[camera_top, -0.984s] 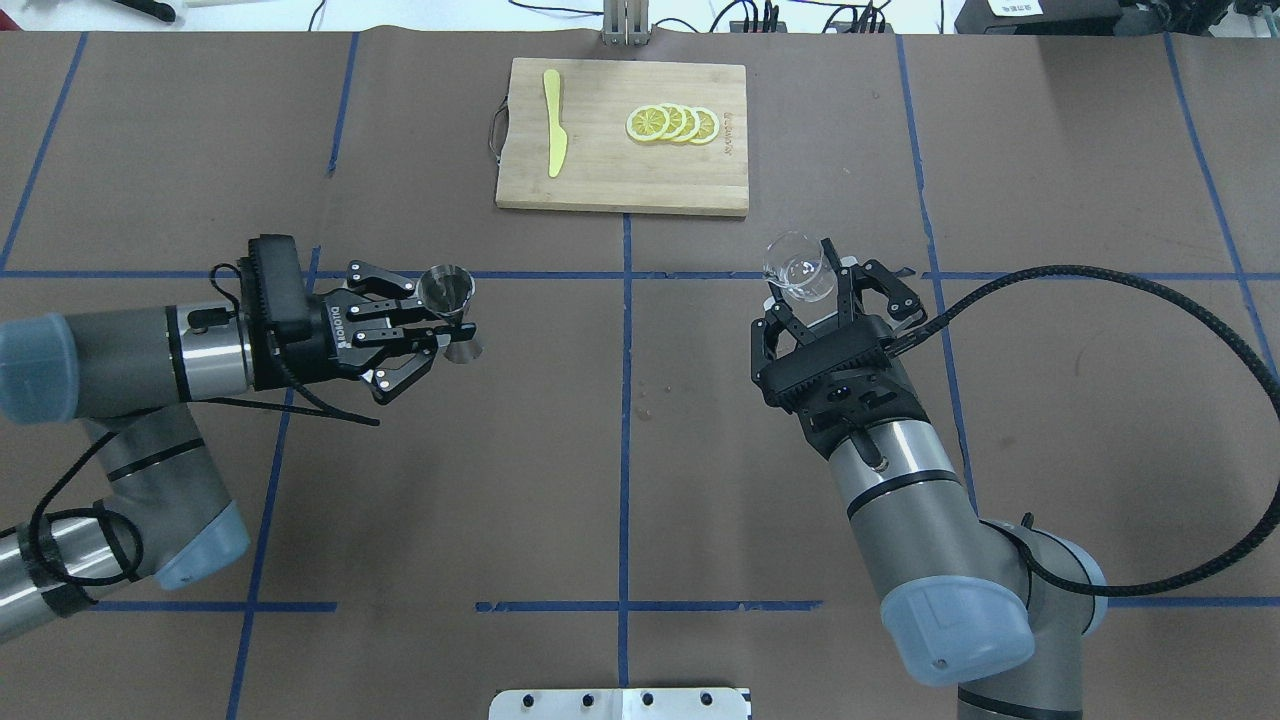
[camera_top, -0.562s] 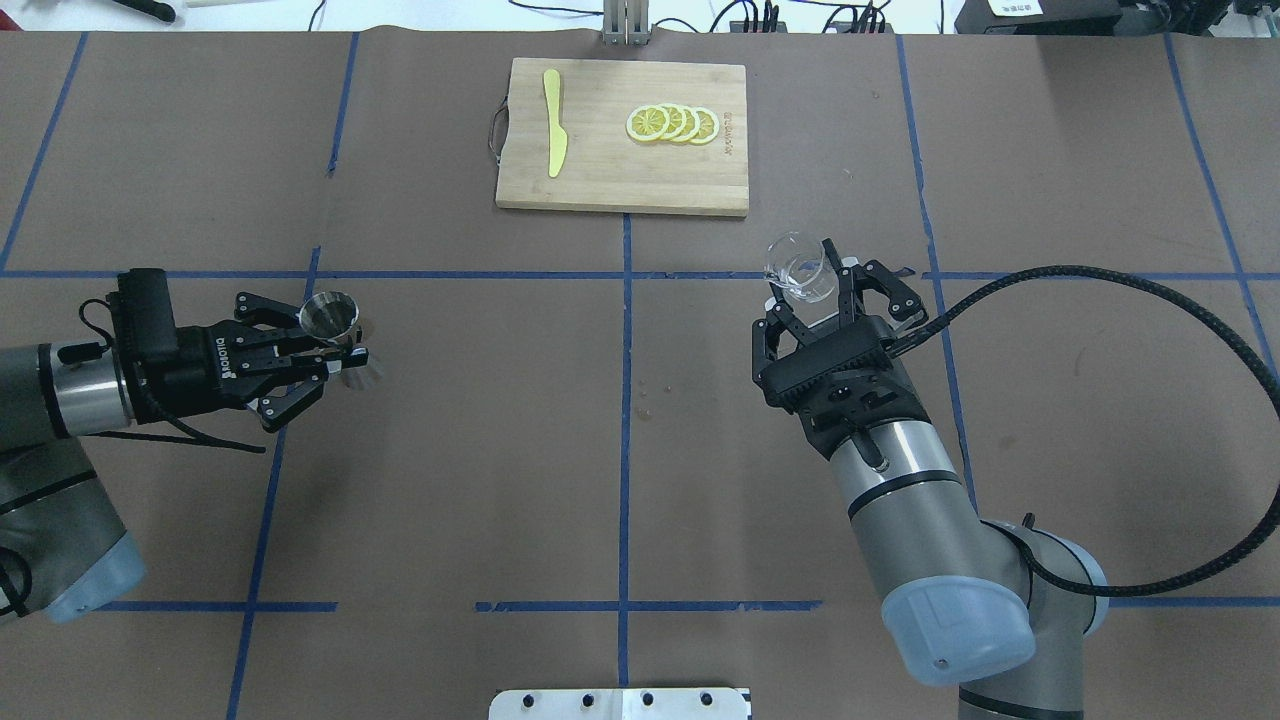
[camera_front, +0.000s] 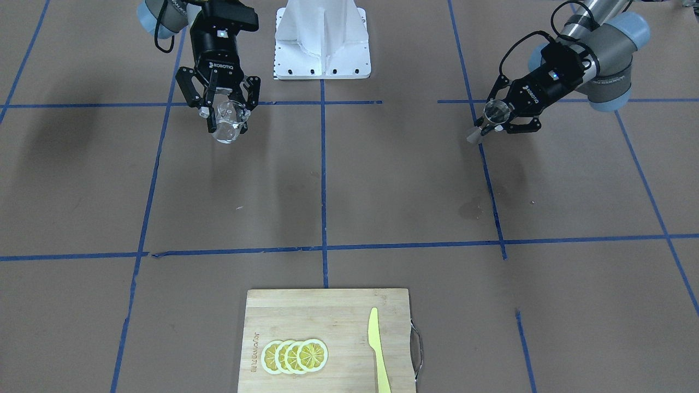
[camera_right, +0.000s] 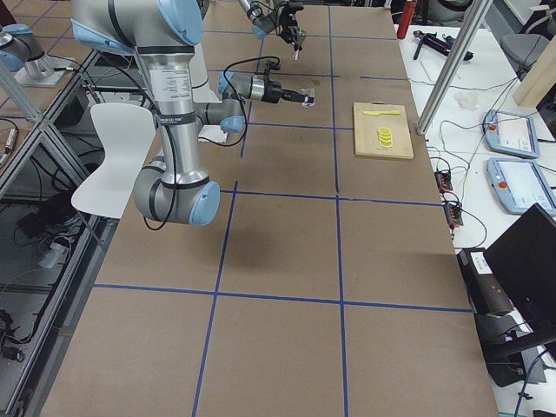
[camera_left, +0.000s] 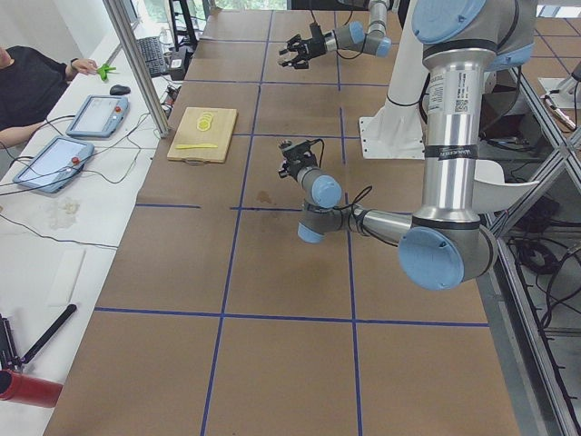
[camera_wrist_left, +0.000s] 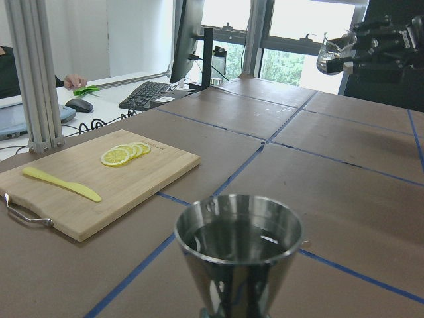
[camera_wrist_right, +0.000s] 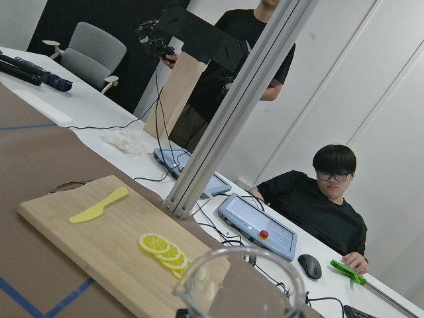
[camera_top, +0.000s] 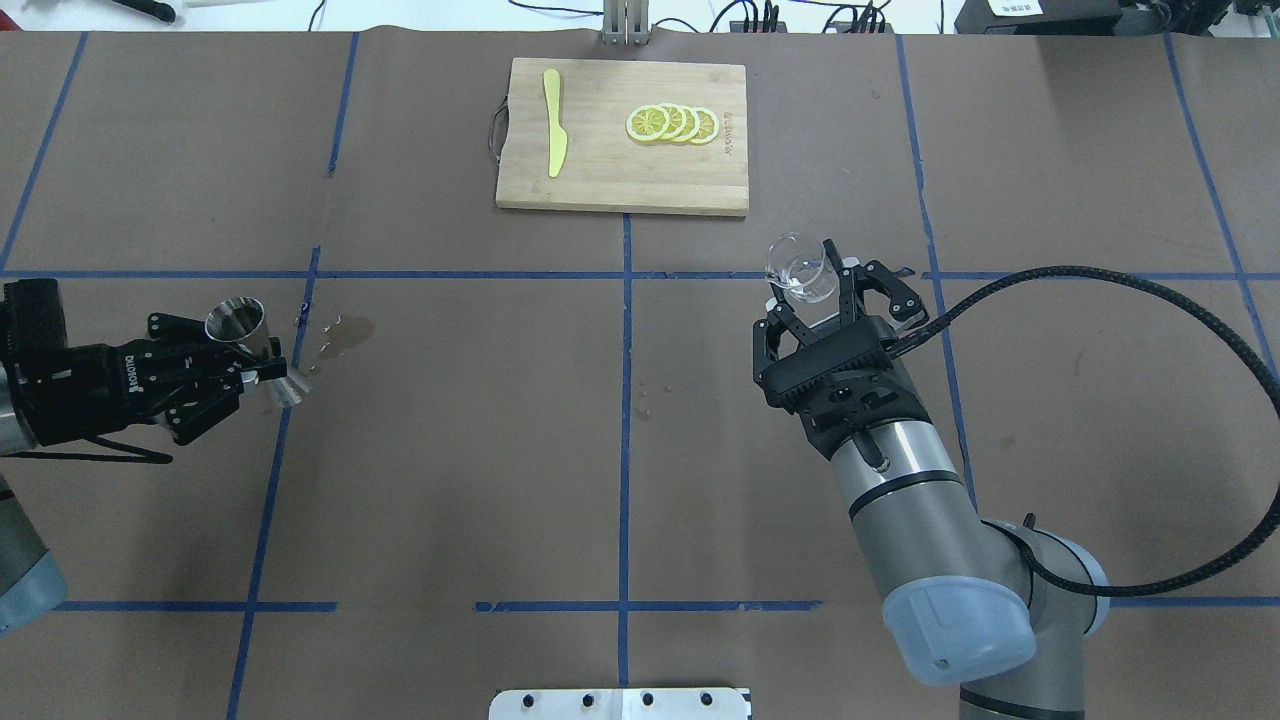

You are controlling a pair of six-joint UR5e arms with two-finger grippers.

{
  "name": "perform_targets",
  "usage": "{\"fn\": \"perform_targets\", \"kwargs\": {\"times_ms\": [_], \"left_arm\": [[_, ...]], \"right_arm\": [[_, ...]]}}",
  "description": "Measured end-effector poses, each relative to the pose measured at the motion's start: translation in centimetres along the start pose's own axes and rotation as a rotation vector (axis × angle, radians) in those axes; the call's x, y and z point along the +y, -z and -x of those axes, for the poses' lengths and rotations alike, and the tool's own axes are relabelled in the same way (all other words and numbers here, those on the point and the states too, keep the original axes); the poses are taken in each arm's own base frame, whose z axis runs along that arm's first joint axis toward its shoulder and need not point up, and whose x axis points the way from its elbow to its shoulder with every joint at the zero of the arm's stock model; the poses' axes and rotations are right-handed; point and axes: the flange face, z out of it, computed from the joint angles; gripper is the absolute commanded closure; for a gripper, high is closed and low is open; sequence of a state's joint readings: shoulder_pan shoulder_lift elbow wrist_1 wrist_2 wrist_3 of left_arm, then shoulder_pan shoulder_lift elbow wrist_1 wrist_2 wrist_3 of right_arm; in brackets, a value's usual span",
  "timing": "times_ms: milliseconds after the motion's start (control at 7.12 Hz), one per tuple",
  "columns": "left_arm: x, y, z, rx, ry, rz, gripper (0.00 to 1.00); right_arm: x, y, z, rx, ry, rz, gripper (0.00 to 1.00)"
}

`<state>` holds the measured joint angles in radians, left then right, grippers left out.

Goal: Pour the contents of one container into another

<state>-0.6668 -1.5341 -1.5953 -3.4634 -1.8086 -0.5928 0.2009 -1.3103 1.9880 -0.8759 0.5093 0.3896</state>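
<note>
The steel hourglass jigger (camera_top: 243,328) hangs above the table at the far left, my left gripper (camera_top: 262,371) shut on its narrow waist. In the left wrist view the jigger (camera_wrist_left: 238,255) stands upright with liquid in its upper cone. The clear handled cup (camera_top: 797,268) is right of centre, held above the table with my right gripper (camera_top: 815,290) shut on it. The front-facing view has the cup (camera_front: 230,123) at upper left and the jigger (camera_front: 495,111) at upper right, far apart. Only the cup's rim (camera_wrist_right: 242,286) shows in the right wrist view.
A wooden cutting board (camera_top: 600,180) lies at the far middle with lemon slices (camera_top: 672,124) and a yellow knife (camera_top: 553,135) on it. A wet patch (camera_top: 347,331) marks the paper just right of the jigger. One person sits and another stands beyond the table's far edge (camera_wrist_right: 318,205).
My left arm has drawn back to the left, carrying the jigger from near the middle to the table's left side. A wet patch now shows there. The right arm and cup have not moved.
</note>
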Motion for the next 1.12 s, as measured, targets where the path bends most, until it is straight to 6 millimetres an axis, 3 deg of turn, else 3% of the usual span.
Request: {"fn": "perform_targets", "kwargs": {"times_ms": [843,1124], "left_arm": [[3.0,7.0,1.3,-0.156,0.138,-0.078,1.0],[4.4,5.7,-0.3,-0.16,0.201,-0.098,1.0]], "right_arm": [[0.1,0.0,-0.1,0.0,0.0,0.0,1.0],[0.1,0.0,-0.1,0.0,0.0,0.0,1.0]]}}
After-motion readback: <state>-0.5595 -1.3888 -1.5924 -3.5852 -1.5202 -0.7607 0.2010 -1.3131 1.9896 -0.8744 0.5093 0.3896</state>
